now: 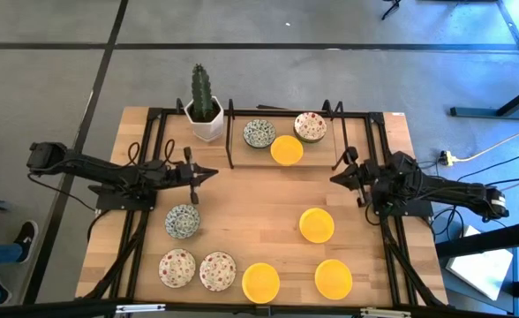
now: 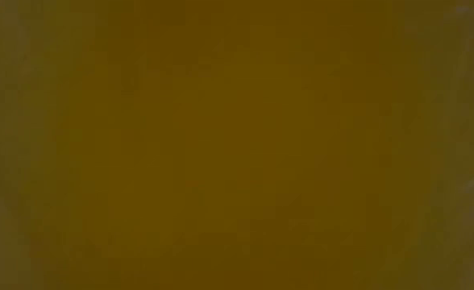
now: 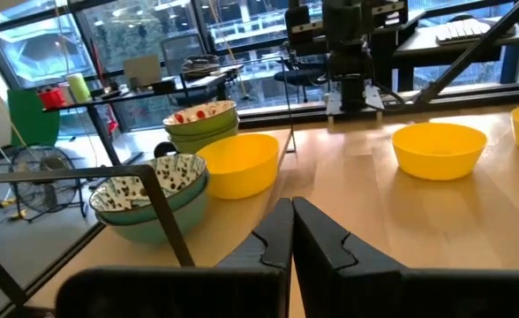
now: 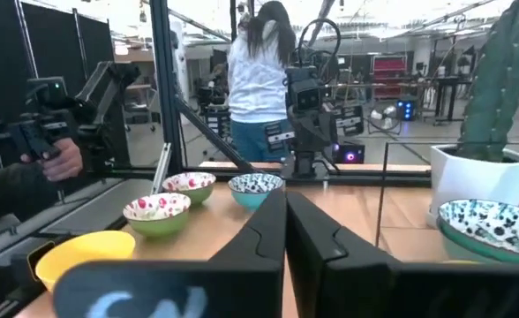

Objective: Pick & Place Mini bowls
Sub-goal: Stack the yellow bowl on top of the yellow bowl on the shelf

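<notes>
Eleven mini bowls lie on the desk (image 1: 242, 208), in two groups. Five sit at the far edge inside the black frame (image 1: 233, 132): two stacked blue-green patterned bowls (image 1: 259, 133), a yellow bowl (image 1: 287, 149) and two stacked speckled bowls (image 1: 311, 126). Six lie on the near half: a blue-green bowl (image 1: 182, 221), two red-speckled bowls (image 1: 177, 268) (image 1: 217, 270) and three yellow bowls (image 1: 316, 224) (image 1: 260, 281) (image 1: 333, 278).

Both tools are empty, with their fingers pressed together. The left tool (image 1: 208, 173) hovers at mid-desk on the left side; the right tool (image 1: 337, 177) faces it from the right side.

The relation that matters is proximity. We judge the near blue-green bowl to be the closest item to the left tool, lying just toward the near edge from it. The yellow bowl at mid-right is closest to the right tool, likewise toward the near edge. The bowls are round, so no long axis constrains the approach. Either tool must spread its fingers before descending over a rim.

The low view shows only a blur of yellow-brown.
</notes>
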{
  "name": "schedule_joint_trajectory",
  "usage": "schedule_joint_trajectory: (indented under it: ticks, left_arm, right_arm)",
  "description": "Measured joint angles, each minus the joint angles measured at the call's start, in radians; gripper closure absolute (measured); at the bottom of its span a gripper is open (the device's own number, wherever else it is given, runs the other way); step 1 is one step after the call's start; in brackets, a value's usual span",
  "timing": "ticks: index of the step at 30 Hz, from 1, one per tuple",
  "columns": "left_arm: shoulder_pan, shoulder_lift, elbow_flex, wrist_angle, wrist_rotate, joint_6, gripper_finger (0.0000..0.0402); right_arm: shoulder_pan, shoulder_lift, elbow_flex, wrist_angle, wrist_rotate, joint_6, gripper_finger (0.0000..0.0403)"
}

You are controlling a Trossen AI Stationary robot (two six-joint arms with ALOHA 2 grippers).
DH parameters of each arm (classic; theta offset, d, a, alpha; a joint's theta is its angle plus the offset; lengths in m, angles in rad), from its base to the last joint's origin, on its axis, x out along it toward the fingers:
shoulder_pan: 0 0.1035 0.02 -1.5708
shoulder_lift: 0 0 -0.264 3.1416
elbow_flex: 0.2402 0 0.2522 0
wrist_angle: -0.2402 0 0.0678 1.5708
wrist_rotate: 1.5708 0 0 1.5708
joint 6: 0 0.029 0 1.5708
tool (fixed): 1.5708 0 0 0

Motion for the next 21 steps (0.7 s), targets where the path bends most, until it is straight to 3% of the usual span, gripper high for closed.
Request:
schedule_joint_trajectory:
  ticks: [6,8,13,15,18,21]
  left_arm:
    - [0.000,-0.003,0.004,-0.004,-0.005,0.019,0.0398]
    - [-0.004,-0.012,0.058,-0.099,-0.045,-0.019,0.0398]
    - [-0.050,0.003,0.421,-0.888,-0.132,-0.108,0.0398]
    - [-0.073,0.034,0.575,-1.114,-0.162,-0.161,0.0398]
    - [-0.102,0.071,0.747,-1.330,-0.149,-0.223,0.0398]
    - [-0.123,0.086,0.835,-1.449,-0.120,-0.285,0.0398]
  right_arm:
    - [0.000,0.000,-0.002,-0.023,0.000,0.012,0.0399]
    - [0.000,0.000,-0.006,-0.034,0.000,0.014,0.0398]
    - [0.000,0.000,-0.007,-0.107,-0.002,0.011,0.0398]
    - [0.000,0.000,-0.007,-0.131,-0.002,0.004,0.0400]
    - [0.000,0.000,-0.007,-0.143,-0.002,-0.012,0.0399]
    - [0.000,0.000,-0.007,-0.143,-0.002,-0.021,0.0393]
